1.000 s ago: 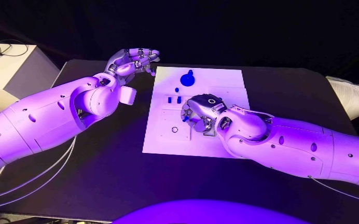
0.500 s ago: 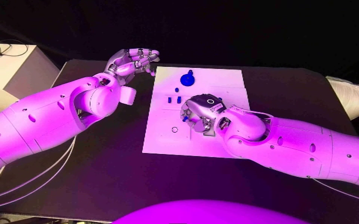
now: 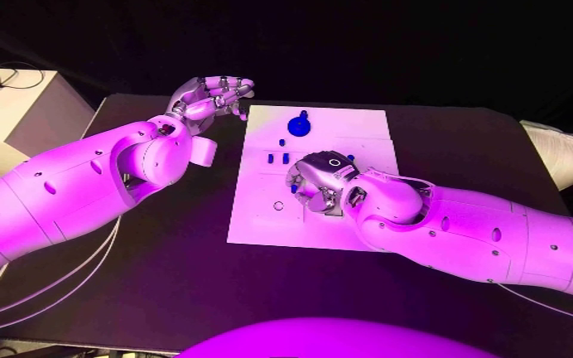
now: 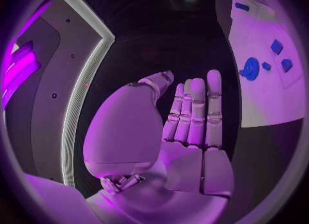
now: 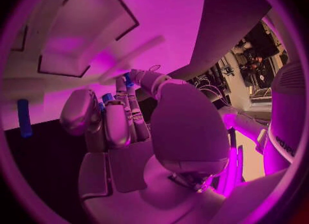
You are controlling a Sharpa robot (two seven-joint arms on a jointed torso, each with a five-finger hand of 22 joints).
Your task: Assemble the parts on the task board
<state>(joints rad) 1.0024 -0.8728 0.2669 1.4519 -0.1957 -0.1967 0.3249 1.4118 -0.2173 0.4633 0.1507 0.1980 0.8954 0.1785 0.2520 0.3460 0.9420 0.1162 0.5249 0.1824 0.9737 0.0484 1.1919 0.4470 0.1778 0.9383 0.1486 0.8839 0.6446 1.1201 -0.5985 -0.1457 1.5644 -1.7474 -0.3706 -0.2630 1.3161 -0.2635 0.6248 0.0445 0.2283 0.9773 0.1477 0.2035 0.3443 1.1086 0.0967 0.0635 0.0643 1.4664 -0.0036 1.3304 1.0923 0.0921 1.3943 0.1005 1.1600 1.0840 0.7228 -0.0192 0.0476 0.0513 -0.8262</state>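
Scarcely shifted, right hand (image 3: 320, 186) pinches a blue part (image 5: 106, 98) over the task board (image 3: 269, 225); left hand (image 3: 213, 97) fingers spread

A: Where is there room? The right robot hand (image 3: 320, 186) sits over the task board's (image 3: 265, 225) middle.

B: The board's near edge lies bare; the left robot hand (image 3: 213, 98) hangs off its far left corner.

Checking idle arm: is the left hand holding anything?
No. The left hand is open, fingers straight and nothing in its palm, beside the task board.
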